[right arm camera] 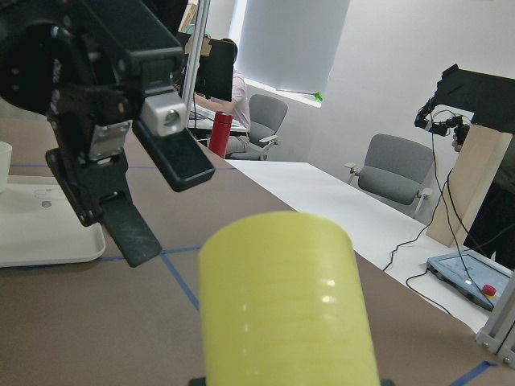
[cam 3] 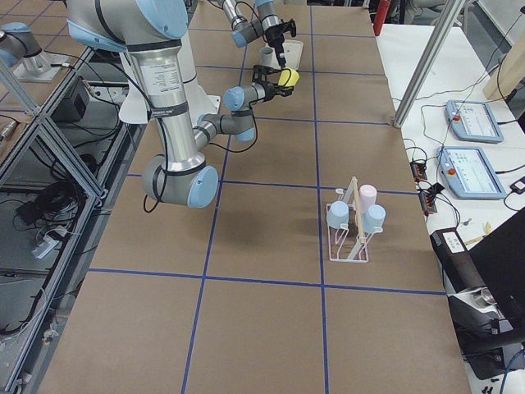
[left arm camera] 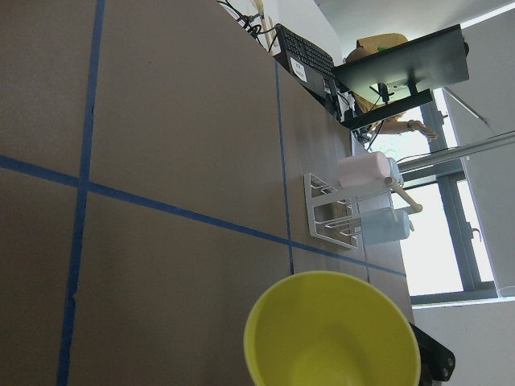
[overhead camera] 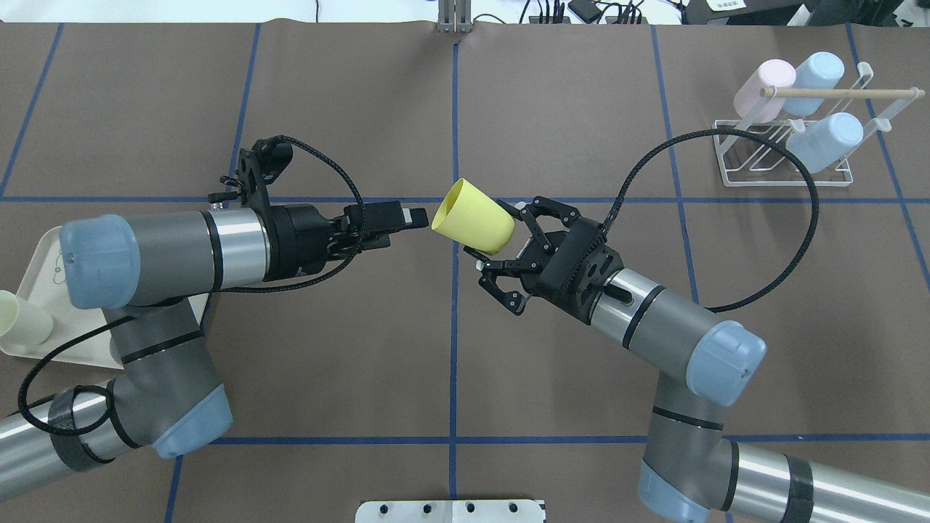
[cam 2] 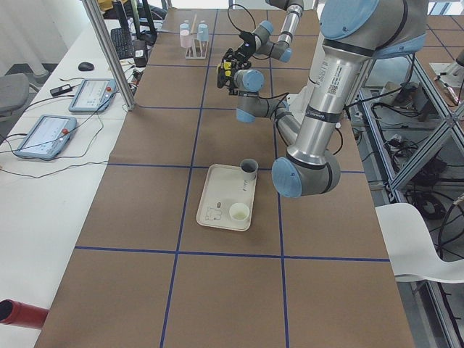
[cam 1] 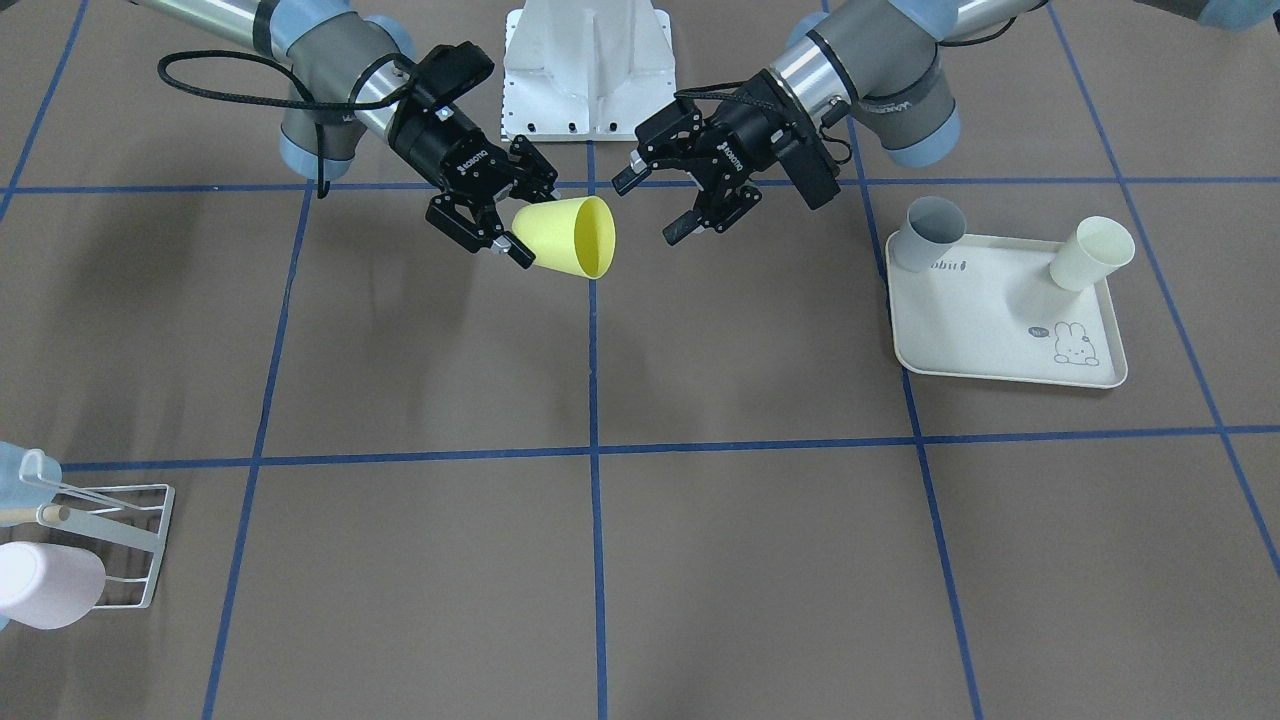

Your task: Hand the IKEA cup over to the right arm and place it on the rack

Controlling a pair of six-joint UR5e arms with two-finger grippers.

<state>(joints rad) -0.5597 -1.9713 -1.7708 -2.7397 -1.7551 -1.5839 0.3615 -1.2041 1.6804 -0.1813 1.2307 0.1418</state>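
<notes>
The right claw (overhead camera: 501, 241) is clamped on the base of the cup (overhead camera: 472, 225) and holds it in the air over the middle of the table (overhead camera: 581, 109). The cup is plain yellow and tapered, lying sideways with its wide mouth turned to the left claw (cam 1: 655, 207), which gapes wide just off the rim, not touching. The table is brown with a blue tape grid. Far off on the robot's right stands the rack (overhead camera: 788, 183), with a pink cup (overhead camera: 755, 88) and two pale blue cups (overhead camera: 817, 73) on it. On the left side a cream tray (cam 1: 980, 320) bears a grey cup (cam 1: 930, 232) and a cream cup (cam 1: 1092, 253). A white desk (cam 2: 43, 188) with tablets (cam 2: 90, 94) runs alongside
</notes>
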